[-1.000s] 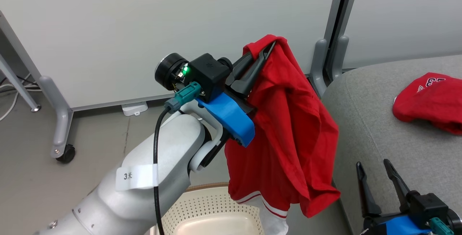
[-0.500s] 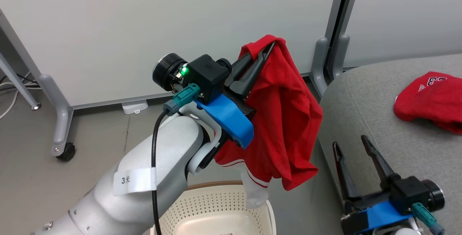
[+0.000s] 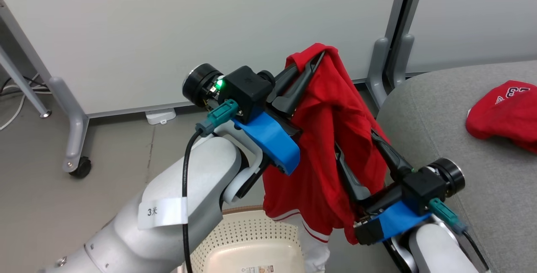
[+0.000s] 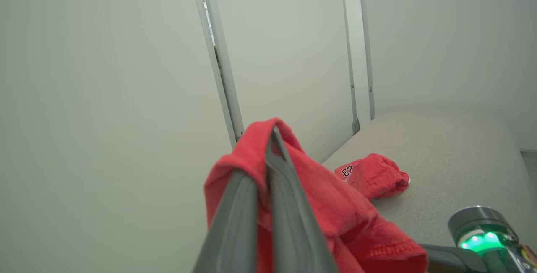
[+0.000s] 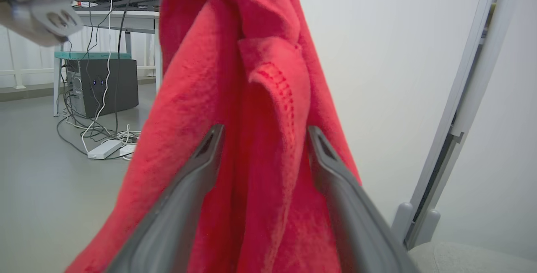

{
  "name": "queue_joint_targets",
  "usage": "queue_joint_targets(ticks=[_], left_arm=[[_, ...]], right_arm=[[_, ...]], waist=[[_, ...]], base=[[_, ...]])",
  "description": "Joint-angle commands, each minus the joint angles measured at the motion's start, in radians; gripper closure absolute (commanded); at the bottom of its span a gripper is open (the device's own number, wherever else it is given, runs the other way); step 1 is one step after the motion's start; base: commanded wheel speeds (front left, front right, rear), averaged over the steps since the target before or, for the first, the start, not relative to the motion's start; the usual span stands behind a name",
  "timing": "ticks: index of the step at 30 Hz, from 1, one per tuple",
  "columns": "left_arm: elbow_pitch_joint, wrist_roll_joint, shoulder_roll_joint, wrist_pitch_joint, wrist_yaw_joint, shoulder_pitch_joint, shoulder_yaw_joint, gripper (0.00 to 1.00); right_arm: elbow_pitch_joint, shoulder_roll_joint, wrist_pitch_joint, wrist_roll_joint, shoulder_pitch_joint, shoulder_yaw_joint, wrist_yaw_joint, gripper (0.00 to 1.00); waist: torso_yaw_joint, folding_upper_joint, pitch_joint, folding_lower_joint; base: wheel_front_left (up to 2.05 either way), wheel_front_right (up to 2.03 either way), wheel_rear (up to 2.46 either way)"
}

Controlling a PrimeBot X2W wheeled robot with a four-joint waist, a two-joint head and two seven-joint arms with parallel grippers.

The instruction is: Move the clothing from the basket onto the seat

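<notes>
Basket (image 3: 247,233) below hanging clothing (image 3: 327,139), head view

i see a white partition panel (image 3: 209,34). at its foot a small white box (image 3: 160,116) lies on the grey floor (image 3: 42,206); left of the panel, a castor wheel (image 3: 80,167) and cables (image 3: 11,90).

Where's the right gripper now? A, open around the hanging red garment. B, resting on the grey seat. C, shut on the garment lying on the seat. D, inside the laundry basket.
A: the right gripper has its fingers apart, with a fold of the hanging red garment between them.
</notes>
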Motion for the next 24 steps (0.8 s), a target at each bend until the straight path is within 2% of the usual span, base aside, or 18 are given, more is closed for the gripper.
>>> queue_joint_targets(ticks=[1, 14, 15, 16, 24], left_arm=[[0.0, -0.005, -0.004, -0.004, -0.002, -0.011, -0.003, 1.0], [0.009, 0.006, -0.041, -0.006, -0.017, -0.03, -0.041, 1.0], [0.011, 0.006, -0.043, -0.007, -0.019, -0.031, -0.042, 1.0], [0.013, 0.006, -0.045, -0.008, -0.021, -0.031, -0.043, 1.0], [0.028, 0.001, -0.05, -0.015, -0.022, -0.035, -0.049, 1.0]], right_arm=[[0.009, 0.004, -0.001, 0.005, -0.018, 0.002, 0.0, 0.0], [0.219, 0.036, -0.001, 0.02, -0.213, 0.069, 0.0, 0.0], [0.233, 0.037, -0.001, 0.025, -0.222, 0.074, 0.0, 0.53], [0.24, 0.037, -0.001, 0.029, -0.233, 0.075, 0.0, 1.0], [0.254, 0.038, -0.001, 0.057, -0.258, 0.09, 0.0, 1.0]], waist=[[0.006, 0.0, 0.003, 0.0], [0.031, 0.0, 0.034, 0.0], [0.032, 0.0, 0.034, 0.0], [0.033, 0.0, 0.035, 0.0], [0.029, 0.0, 0.037, 0.0]], base=[[0.0, 0.0, 0.0], [0.0, 0.0, 0.0], [0.0, 0.0, 0.0], [0.0, 0.0, 0.0], [0.0, 0.0, 0.0]])
